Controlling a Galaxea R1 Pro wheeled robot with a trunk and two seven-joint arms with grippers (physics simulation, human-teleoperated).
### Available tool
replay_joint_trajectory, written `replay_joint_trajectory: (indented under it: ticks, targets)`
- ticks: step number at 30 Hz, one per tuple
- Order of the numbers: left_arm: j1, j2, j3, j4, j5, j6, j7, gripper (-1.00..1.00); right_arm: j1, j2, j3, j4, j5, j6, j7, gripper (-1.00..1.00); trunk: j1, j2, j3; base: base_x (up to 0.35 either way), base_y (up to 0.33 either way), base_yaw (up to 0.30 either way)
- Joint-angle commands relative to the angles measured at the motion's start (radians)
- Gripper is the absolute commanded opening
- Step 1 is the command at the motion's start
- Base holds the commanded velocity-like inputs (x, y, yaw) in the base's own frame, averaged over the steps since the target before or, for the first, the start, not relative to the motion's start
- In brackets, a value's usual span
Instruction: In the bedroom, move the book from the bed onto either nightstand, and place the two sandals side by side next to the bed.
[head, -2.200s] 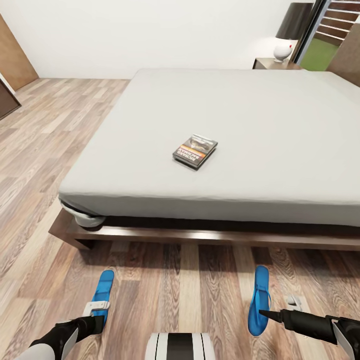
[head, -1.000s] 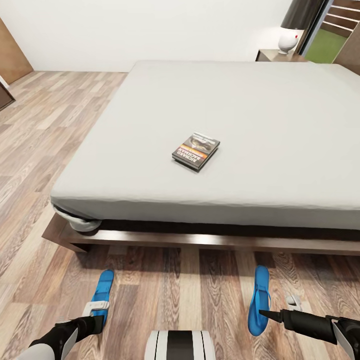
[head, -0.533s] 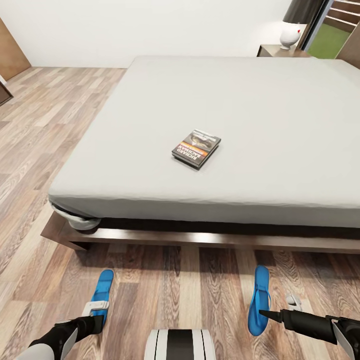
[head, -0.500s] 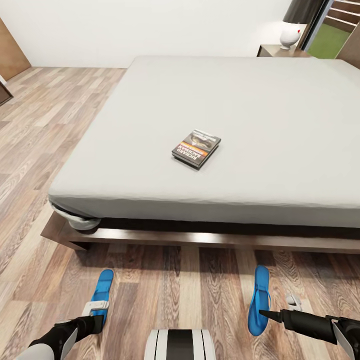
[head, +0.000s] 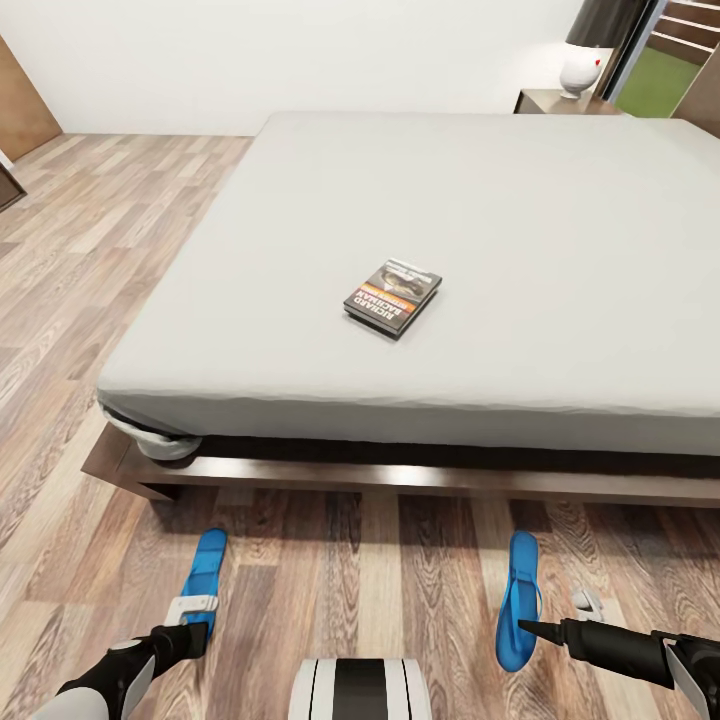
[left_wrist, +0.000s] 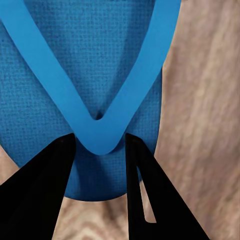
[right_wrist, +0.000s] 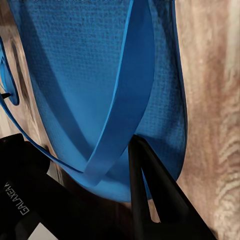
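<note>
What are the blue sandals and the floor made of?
The left sandal and the right sandal look like matte foam or rubber: their soles show a fine dimpled grain, and the straps are smooth. The floor looks like wood planks, with streaky brown grain and seams.

"RICHARD BACHMAN" on the book (head: 393, 297) cover, "GALAXEA" on the right claw (right_wrist: 112, 197) housing

Bright, even, soft light fills the head view; the mattress (head: 480, 250) looks smooth and nearly shadowless. A dark shadow band runs under it toward 6 o'clock. A pale sheen marks the bed frame (head: 400, 477). Straight lines stay straight near the edges.
</note>
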Motion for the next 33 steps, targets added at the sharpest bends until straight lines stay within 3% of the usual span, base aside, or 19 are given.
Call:
replay_joint_trajectory:
  ticks: [1, 4, 9, 33]
  targets:
    - [0.000, 0.000, 0.009, -0.001, -0.006, 0.001, -0.006, -1.00, 0.000, 0.000, -0.006, 0.000, 0.001, 0.014, 0.008, -1.00, 0.000, 0.000, -0.001, 0.000, 0.000, 0.000]
    - [0.000, 0.000, 0.009, -0.001, 0.010, 0.001, -0.006, -1.00, 0.000, 0.000, -0.006, -0.001, 0.001, 0.015, 0.008, -1.00, 0.000, 0.000, -0.001, 0.000, 0.000, 0.000]
    - [0.000, 0.000, 0.008, -0.001, 0.034, 0.001, -0.006, -1.00, 0.000, 0.000, -0.006, 0.000, 0.001, 0.016, 0.009, -1.00, 0.002, -0.001, -0.020, 0.000, 0.000, 0.000]
    - [0.000, 0.000, 0.008, -0.001, 0.035, 0.001, -0.006, -1.00, 0.000, 0.000, -0.006, -0.001, 0.001, 0.016, 0.008, -1.00, 0.003, -0.002, -0.028, 0.000, 0.000, 0.000]
